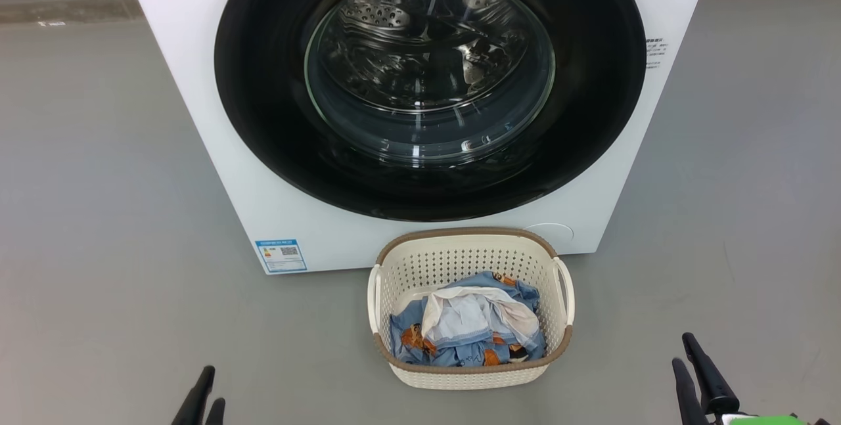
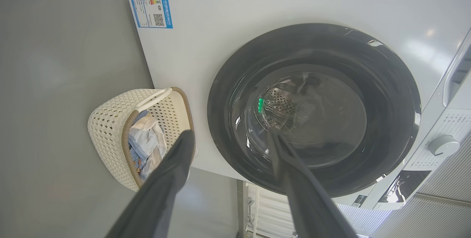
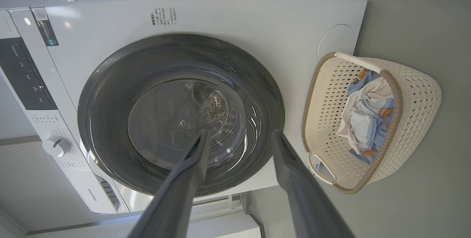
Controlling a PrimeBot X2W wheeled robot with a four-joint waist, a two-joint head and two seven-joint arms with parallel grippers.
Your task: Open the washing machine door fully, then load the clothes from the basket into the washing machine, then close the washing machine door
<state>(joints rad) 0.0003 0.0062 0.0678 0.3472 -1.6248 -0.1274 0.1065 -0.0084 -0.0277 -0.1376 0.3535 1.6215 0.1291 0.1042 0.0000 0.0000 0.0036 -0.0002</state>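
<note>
Door (image 1: pixel 263 116) of the washing machine (image 1: pixel 190 70) was shut flush; we saw the steel drum (image 1: pixel 387 14) through its glass (image 1: pixel 427 139). Basket (image 1: pixel 473 372) stood on the grey floor (image 1: pixel 98 215) just in front of the machine, below the door, clothes (image 1: pixel 466 326) heaped inside, white piece over blue print. Left gripper (image 1: pixel 213 385) sat low left and right gripper (image 1: pixel 682 349) low right, both apart from the basket. Left fingers (image 2: pixel 173 171) and right fingers (image 3: pixel 298 186) were spread, holding nothing.

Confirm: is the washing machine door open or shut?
Shut. The washing machine door sits flush against the white front of the washing machine, with no gap showing around its black rim.
</note>
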